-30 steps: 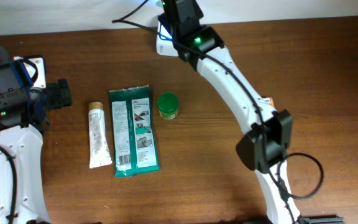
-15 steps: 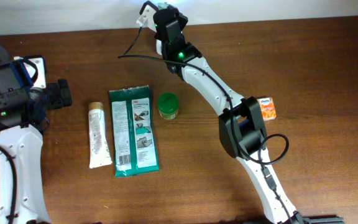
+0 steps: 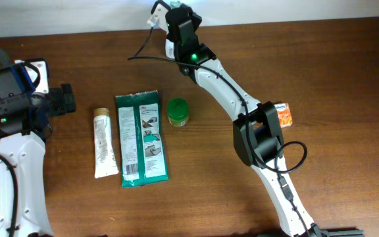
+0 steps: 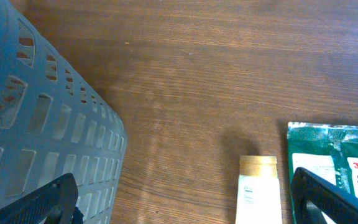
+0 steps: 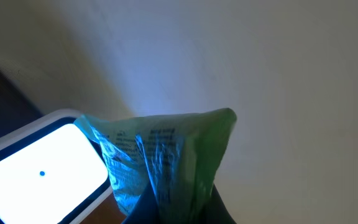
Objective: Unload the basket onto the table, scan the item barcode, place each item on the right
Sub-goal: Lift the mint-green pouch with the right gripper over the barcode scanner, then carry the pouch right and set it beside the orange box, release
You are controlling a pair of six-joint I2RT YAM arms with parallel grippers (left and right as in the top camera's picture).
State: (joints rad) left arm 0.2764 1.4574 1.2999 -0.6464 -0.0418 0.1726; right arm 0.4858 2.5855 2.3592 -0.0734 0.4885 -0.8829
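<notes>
One green packet (image 5: 166, 149), pinched in our right gripper (image 5: 174, 208), hangs beside the glowing scanner (image 5: 42, 168) at lower left for reading. Our left gripper (image 4: 188, 199) rests spread.

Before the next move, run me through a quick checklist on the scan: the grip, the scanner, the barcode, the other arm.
1. Right fingers shut on the green packet: ok.
2. Scanner window lit: ok.
3. Packet held up at the window: ok; it overlaps the window's edge in the wrist view.
4. Barcode turned toward the window: cannot tell; no barcode shows on the crinkled wrap.
5. Left fingers open, holding nothing, off by the basket: ok.
6. Tube, glove pack and green jar lying apart from the right arm: ok.
</notes>
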